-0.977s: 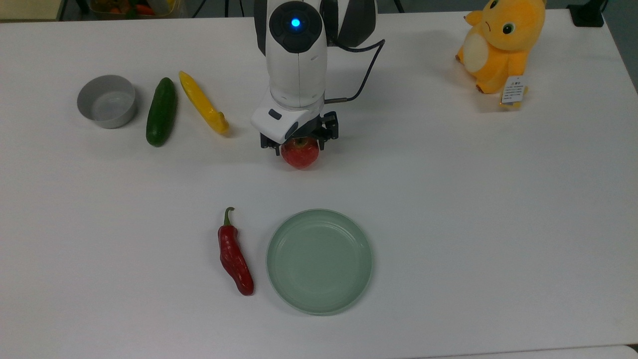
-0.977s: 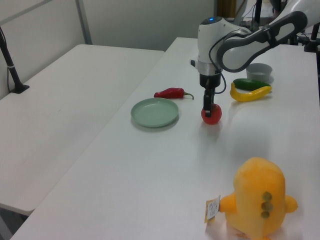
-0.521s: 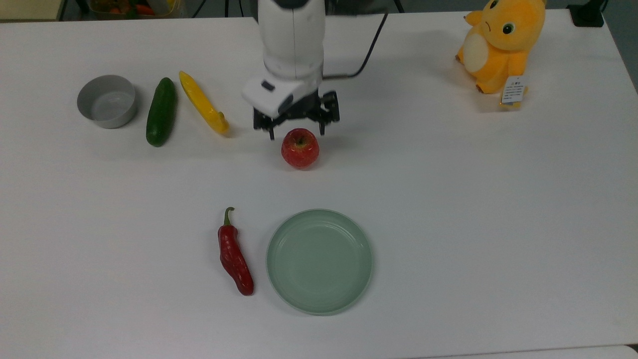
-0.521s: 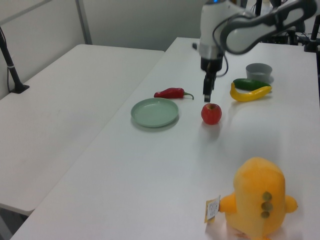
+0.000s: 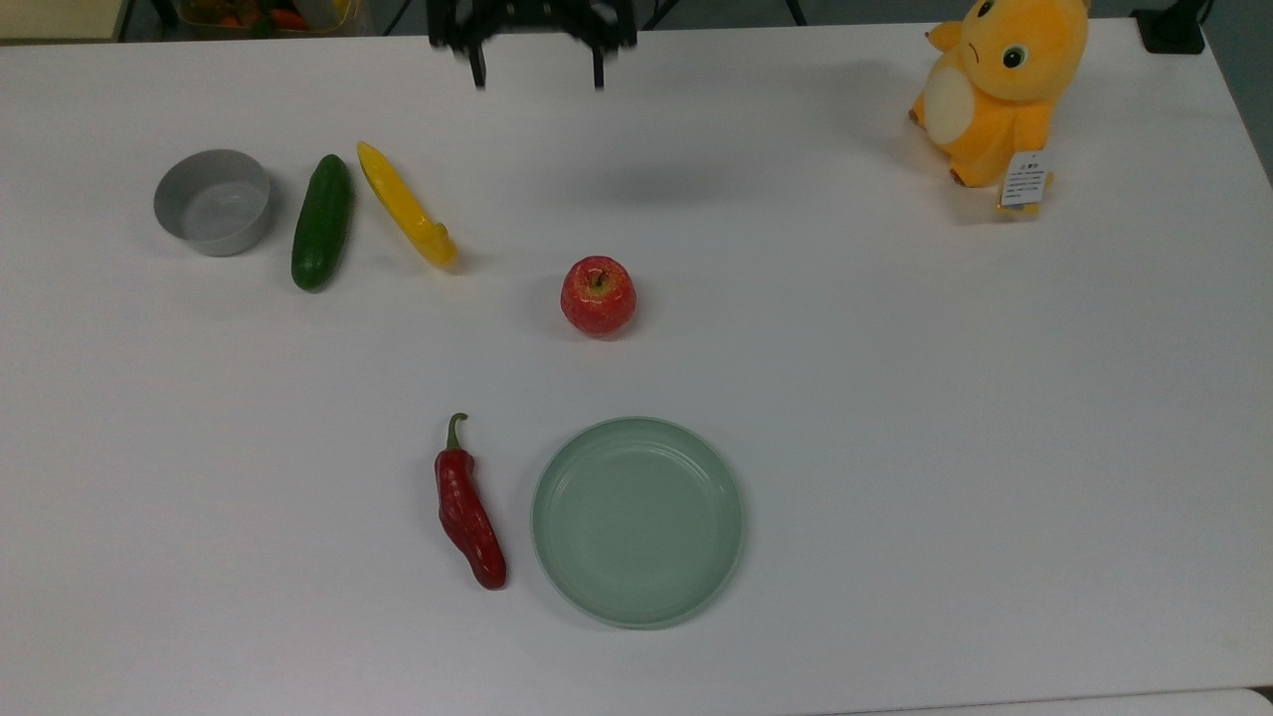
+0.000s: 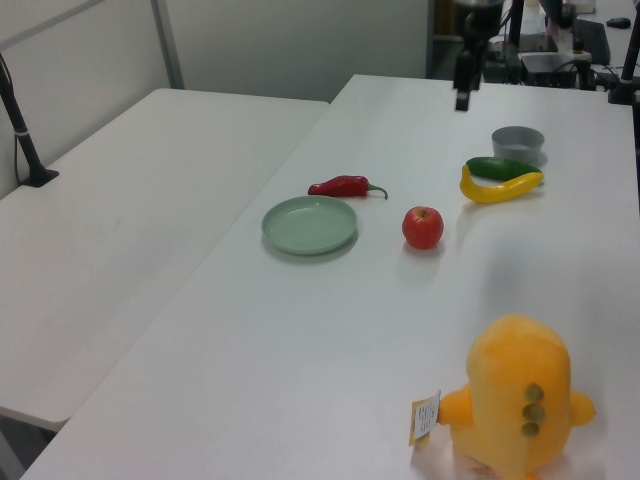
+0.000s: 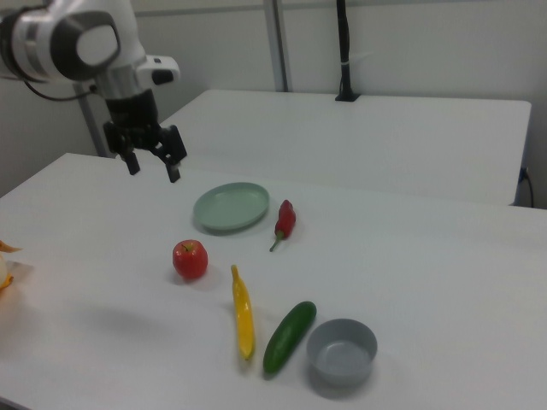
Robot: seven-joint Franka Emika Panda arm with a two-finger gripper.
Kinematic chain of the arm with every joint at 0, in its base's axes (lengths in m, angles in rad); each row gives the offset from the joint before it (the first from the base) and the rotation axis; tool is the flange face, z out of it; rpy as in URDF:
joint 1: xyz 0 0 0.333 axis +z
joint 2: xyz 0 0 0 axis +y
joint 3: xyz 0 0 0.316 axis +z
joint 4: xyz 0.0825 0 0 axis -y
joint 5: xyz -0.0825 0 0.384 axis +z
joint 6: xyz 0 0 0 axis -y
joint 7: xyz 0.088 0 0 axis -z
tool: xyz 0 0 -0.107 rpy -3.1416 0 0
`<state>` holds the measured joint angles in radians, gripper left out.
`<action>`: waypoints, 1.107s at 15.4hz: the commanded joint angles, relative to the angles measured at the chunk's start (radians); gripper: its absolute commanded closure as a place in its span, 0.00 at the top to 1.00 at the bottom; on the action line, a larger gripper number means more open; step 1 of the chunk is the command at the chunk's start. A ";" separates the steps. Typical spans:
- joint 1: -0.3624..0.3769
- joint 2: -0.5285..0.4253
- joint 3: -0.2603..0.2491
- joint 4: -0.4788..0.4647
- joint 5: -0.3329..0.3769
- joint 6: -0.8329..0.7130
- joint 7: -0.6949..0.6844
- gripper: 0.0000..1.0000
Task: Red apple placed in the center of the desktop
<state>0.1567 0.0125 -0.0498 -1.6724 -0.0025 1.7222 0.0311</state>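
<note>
Top view: small glossy red apple (image 5: 598, 296) sits free, mid white counter (image 5: 895, 398). My gripper (image 7: 152, 164) hangs high, fingers spread, empty. Firm, slick, likely to roll; I'd grip its widest sides.

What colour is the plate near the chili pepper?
Pale green, plain with no pattern; the plate shows best in the top view.

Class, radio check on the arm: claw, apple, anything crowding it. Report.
Claw open, empty, raised clear above the desktop. Red apple standing alone mid-desktop, stem up. Nothing touching it: yellow banana and green plate apart.
</note>
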 commanded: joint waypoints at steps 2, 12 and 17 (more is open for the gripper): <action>0.000 -0.078 0.008 0.013 0.004 -0.139 0.061 1.00; -0.048 -0.091 0.019 0.006 0.018 -0.101 0.017 1.00; -0.078 -0.068 0.019 0.005 0.050 -0.015 -0.112 1.00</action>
<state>0.1063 -0.0648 -0.0433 -1.6598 0.0068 1.6554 -0.0105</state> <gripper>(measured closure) 0.000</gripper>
